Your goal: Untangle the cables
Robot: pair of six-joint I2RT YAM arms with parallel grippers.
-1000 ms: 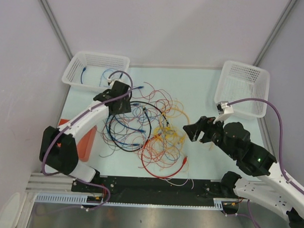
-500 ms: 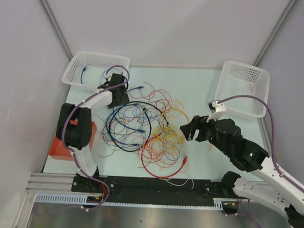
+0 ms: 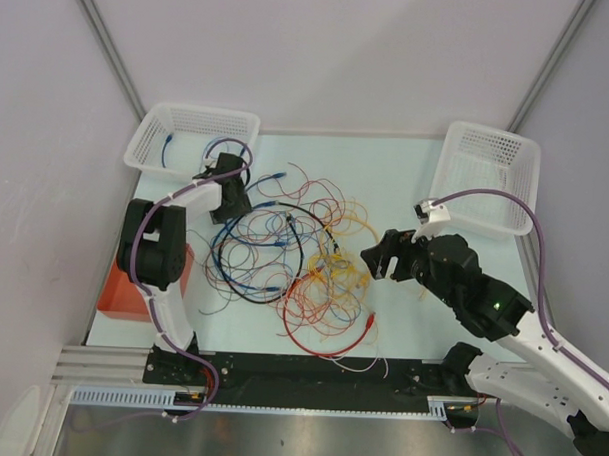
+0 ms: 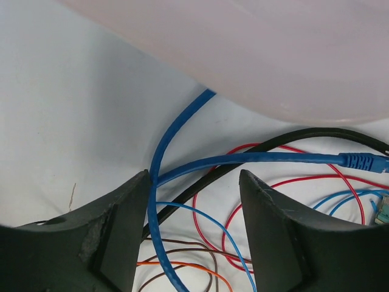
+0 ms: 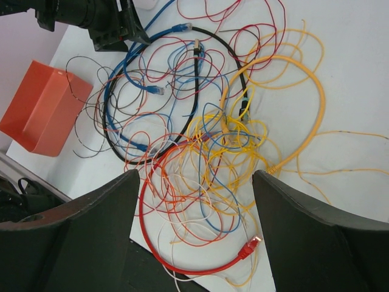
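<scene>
From above, the cables (image 3: 293,263) lie heaped in the middle of the counter (image 3: 387,171).

Left wrist: the left gripper (image 4: 194,179) is open around a blue cable (image 4: 273,159). Closing might pinch the black cable (image 4: 316,131) too.

Right wrist: the right gripper (image 5: 196,182) hangs wide open and empty, well above the yellow loops (image 5: 231,146).

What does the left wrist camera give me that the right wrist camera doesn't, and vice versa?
Left wrist only: a close look at the thick blue cable running through the open left gripper. Right wrist only: the whole tangle, with the yellow cables, the red cable and the orange box. Both: that blue cable and the black cable.
</scene>
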